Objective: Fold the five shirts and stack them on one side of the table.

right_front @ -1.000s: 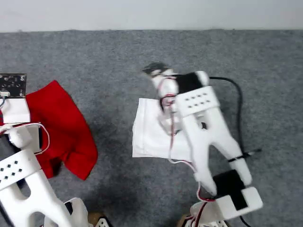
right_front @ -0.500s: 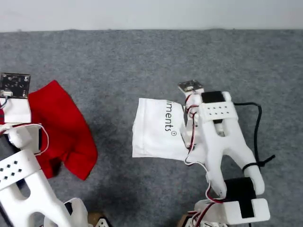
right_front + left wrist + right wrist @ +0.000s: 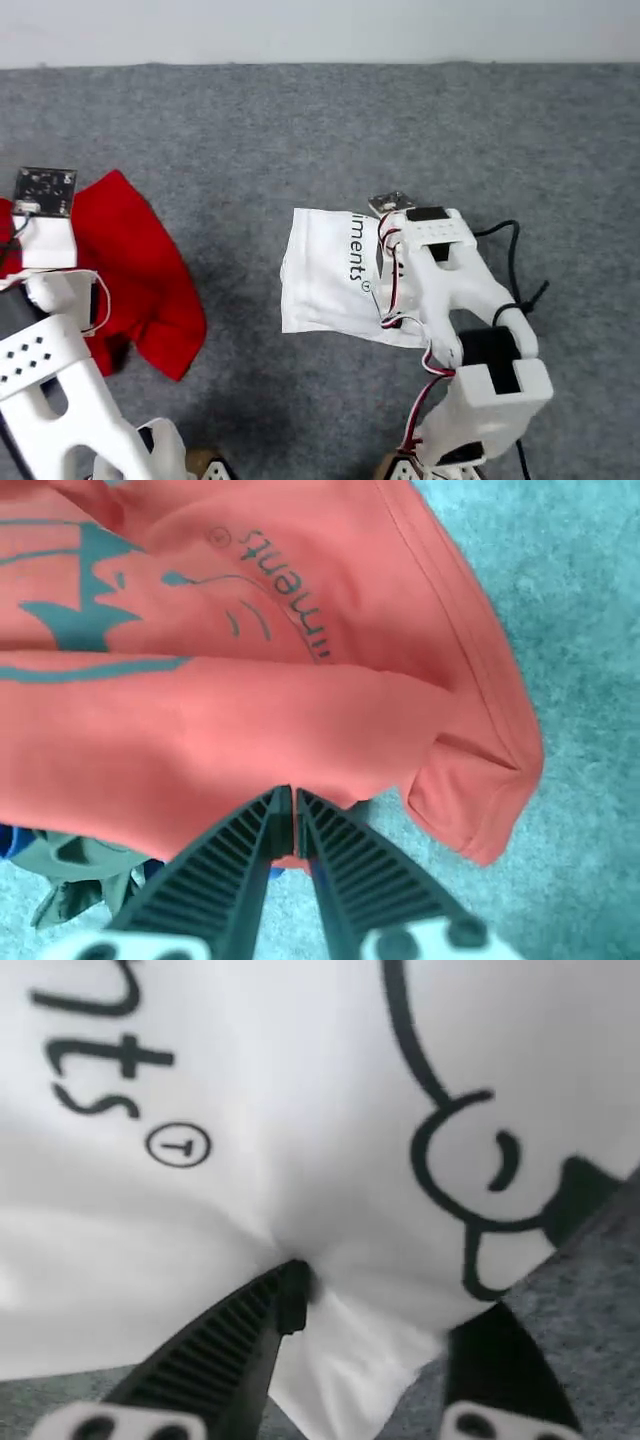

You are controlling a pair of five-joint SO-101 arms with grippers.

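Note:
A white shirt [image 3: 325,270] with dark print lies folded into a rectangle at the middle of the table. The right arm [image 3: 440,265] stands over its right part. In the right wrist view my right gripper [image 3: 385,1310] is open, its fingertips [image 3: 292,1295] pressed into the white shirt [image 3: 300,1080], and a pucker of cloth lies between the jaws. A red shirt [image 3: 140,270] lies crumpled at the left. My left gripper [image 3: 293,805] is shut, hanging just above the red shirt [image 3: 250,710] with nothing held. The left arm [image 3: 45,340] rises from the near left corner.
Blue and olive cloth [image 3: 70,860] pokes out from under the red shirt's edge. A black cable [image 3: 515,270] loops beside the right arm. Bare grey felt [image 3: 250,130] stretches across the back and far right, up to a pale wall.
The right arm has drawn back from the white shirt's far edge toward the near side, uncovering the print. The left arm's wrist has shifted slightly right over the red shirt.

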